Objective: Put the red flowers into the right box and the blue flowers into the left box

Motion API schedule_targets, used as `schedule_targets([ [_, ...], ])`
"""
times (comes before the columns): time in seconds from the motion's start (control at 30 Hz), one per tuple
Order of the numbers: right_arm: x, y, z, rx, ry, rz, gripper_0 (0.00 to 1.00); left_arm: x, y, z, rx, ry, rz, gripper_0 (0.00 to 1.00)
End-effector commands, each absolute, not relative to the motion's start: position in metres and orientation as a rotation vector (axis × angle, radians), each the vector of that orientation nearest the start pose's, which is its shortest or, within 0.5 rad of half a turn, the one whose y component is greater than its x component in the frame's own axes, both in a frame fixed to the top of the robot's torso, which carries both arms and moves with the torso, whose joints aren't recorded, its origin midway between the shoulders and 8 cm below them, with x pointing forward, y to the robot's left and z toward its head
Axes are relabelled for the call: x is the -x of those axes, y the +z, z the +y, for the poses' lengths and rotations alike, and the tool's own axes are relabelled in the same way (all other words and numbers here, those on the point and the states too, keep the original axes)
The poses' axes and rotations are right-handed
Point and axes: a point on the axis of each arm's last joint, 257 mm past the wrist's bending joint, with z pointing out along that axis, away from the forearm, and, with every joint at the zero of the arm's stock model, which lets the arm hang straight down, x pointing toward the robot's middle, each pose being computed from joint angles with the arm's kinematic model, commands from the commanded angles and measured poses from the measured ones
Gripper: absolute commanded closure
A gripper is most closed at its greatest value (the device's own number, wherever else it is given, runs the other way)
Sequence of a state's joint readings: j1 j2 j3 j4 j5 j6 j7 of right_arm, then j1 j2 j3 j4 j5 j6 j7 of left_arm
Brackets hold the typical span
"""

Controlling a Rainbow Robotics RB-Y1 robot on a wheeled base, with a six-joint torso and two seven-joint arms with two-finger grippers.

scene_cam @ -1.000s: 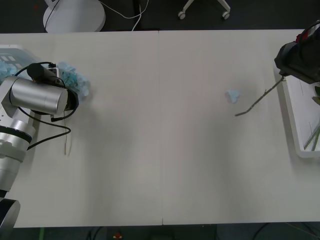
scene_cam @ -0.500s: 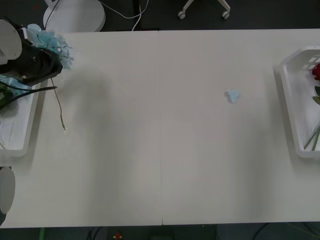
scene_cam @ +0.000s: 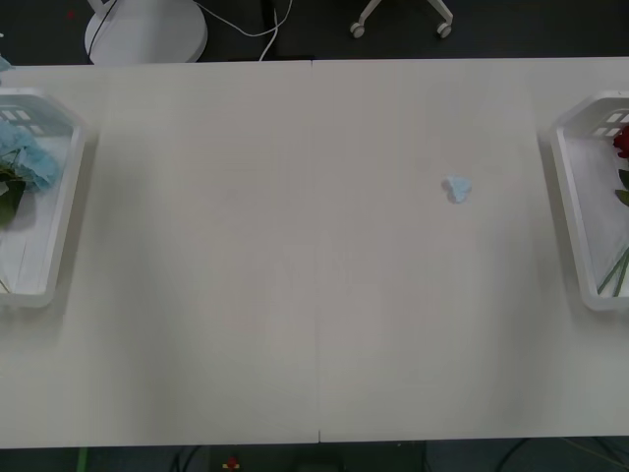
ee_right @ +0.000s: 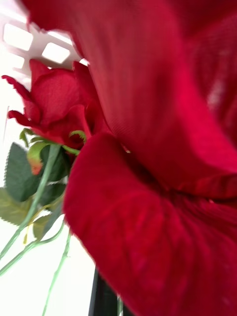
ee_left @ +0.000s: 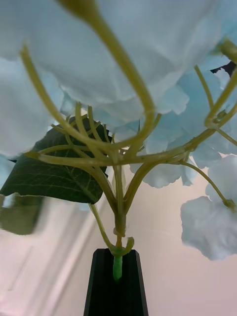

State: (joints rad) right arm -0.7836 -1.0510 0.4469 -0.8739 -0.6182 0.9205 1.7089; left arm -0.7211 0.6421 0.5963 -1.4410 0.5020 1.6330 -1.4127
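Black fingers (ee_left: 106, 286) of the left gripper (ee_left: 117, 284) are pressed together on a green stem just below where it branches, so this gripper holds the blue flowers (ee_left: 207, 232) close under the bloom. The stem runs straight away from the jaws along the gripper's own line, then forks into thin branches with the pale clusters and one dark leaf (ee_left: 54, 173) beyond. I judge the coming move to be a release. It turns on whether the bloom end hangs over the left box (scene_cam: 61, 211), and the pale blurred surface behind the stem could be tray or table.

Against the right wrist camera, deep-red petals of the red flowers (ee_right: 163, 123) crowd in close. A dark sliver beneath them is probably the right gripper (ee_right: 102, 298), but I cannot tell whether it grips the near rose. A second rose lies farther off on green stems, with white tray lattice behind it.

From above, take the small pale-blue scrap (scene_cam: 457, 188) on the table (scene_cam: 295, 295) as the marker. The right box (scene_cam: 570, 216) lies near it on the robot's right, with a red bloom (scene_cam: 621, 143) and stems against the frame edge. The left box lies well apart from the scrap on the robot's left, with a blue cluster (scene_cam: 29, 157) inside. Both trays are cut off by the frame, so their outer halves and whatever hangs over them are hidden.
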Motion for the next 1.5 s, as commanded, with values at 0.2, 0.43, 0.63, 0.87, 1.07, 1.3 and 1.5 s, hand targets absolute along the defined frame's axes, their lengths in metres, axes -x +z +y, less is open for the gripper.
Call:
schedule_targets([
  [0.2,-0.565,-0.16,-0.633,0.26,-0.86,2.412,0.45,-0.51,-0.028,0.605,0.778,0.169,2.175,1.0],
  [0.43,-0.557,-0.147,-0.624,0.227,-0.709,2.446,0.23,-0.497,-0.069,0.665,0.821,0.345,2.13,1.0],
  [0.63,-0.558,-0.105,-0.571,0.398,-0.494,2.441,0.22,-0.497,-0.121,0.697,0.784,0.428,2.099,1.0],
  [0.87,-0.551,-0.069,-0.49,0.78,-0.299,2.337,0.21,-0.5,-0.155,0.708,0.752,0.472,2.092,1.0],
  [1.07,-0.519,-0.073,-0.391,1.202,-0.103,2.158,0.21,-0.506,-0.166,0.708,0.733,0.469,2.08,0.99],
  [1.3,-0.487,-0.092,-0.316,1.558,0.068,1.875,0.21,-0.514,-0.164,0.703,0.718,0.45,2.063,0.38],
  [1.5,-0.477,-0.088,-0.268,1.57,0.213,1.781,0.22,-0.524,-0.164,0.689,0.714,0.364,2.057,0.0],
])
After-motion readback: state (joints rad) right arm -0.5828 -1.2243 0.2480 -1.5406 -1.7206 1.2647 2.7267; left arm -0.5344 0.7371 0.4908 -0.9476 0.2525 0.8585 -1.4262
